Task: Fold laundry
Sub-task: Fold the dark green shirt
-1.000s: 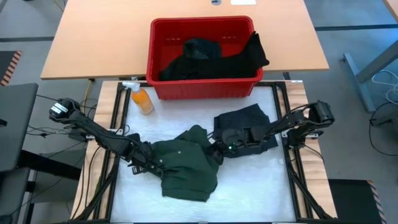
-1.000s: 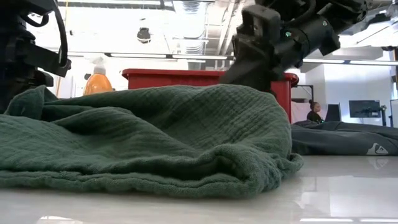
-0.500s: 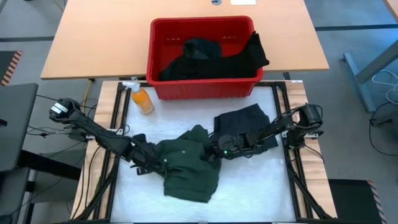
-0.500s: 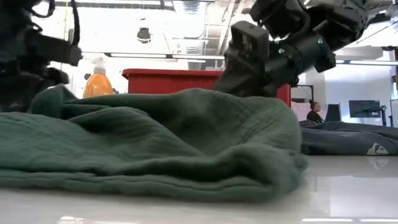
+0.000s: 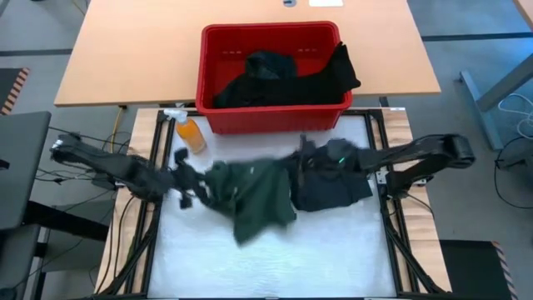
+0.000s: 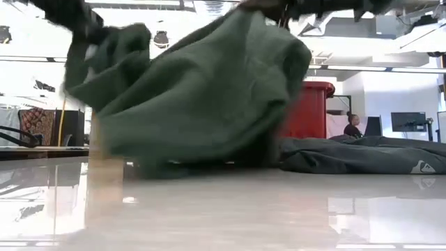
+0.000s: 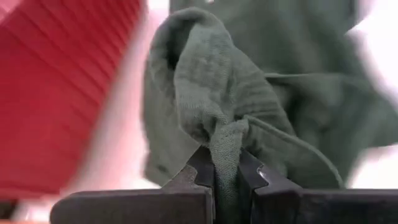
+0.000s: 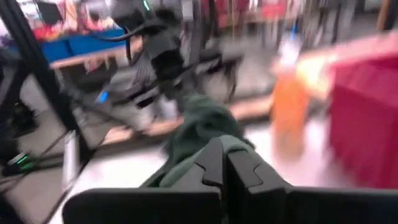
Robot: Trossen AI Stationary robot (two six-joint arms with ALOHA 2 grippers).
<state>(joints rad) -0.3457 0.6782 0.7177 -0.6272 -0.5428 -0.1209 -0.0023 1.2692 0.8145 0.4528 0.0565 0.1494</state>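
High view | left gripper (image 5: 193, 181) and right gripper (image 5: 297, 164) each clamp green shirt (image 5: 254, 196), lifted | risk: thin pinch slips, shirt drops bunched onto table (image 5: 333, 250)

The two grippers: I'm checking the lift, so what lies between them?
In the high view, the green shirt spans from the left gripper to the right gripper, each shut on it.

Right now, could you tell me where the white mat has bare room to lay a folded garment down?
The white mat is bare along its near edge, below the lifted green shirt and black garment. It is crowded around the spray bottle and red basket.
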